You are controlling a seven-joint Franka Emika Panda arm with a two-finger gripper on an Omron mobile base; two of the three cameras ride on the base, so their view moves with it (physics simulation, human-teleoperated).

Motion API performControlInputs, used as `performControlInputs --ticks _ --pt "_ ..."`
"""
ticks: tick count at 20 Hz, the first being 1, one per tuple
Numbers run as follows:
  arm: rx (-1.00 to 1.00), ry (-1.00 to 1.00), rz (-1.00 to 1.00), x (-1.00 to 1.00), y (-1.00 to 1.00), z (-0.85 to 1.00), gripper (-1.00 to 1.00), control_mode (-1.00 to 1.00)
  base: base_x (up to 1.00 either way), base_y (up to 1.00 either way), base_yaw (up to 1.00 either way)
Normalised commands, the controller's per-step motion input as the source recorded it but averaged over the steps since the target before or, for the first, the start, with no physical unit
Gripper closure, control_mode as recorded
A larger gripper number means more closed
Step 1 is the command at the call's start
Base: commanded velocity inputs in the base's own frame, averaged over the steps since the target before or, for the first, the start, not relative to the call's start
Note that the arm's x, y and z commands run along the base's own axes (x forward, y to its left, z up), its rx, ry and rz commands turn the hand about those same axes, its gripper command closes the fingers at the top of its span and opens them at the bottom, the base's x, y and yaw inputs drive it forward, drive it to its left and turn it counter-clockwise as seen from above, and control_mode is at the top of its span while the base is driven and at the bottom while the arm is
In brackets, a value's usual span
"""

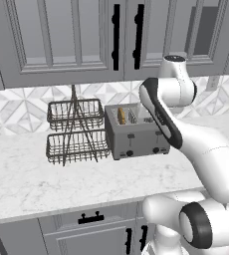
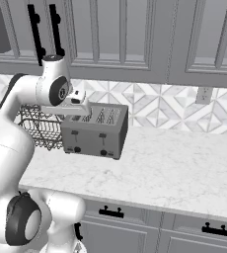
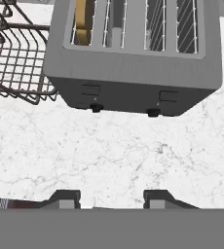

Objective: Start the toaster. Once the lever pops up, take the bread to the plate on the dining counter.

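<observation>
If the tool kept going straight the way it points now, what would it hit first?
Most likely the bare marble worktop just in front of the toaster: the tool points down there, short of the levers. Depth is hard to judge.

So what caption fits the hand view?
Toaster from above, bread in its end slot, wire rack beside.

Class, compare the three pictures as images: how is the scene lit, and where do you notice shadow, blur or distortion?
Left base view: flat, even light, a faint shadow under the toaster, slightly soft edges. Right base view: the same even light, no glare on the marble worktop. Hand view: steep downward perspective makes the toaster taper toward its base; the bread stays sharp, with dim shading beneath the toaster.
</observation>
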Motion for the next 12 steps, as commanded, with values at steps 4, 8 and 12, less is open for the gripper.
performControlInputs --ticks 4,8,12 --pt "0.00 0.00 0.00 -0.10 0.00 -0.04 -1.00 -1.00 0.00 0.00 0.00" --pt "0.00 -0.01 0.01 -0.14 0.30 -0.31 -1.00 -1.00 0.00 0.00 0.00" --pt "0.04 -0.06 0.01 0.03 0.10 -0.36 -1.00 -1.00 0.00 0.00 0.00"
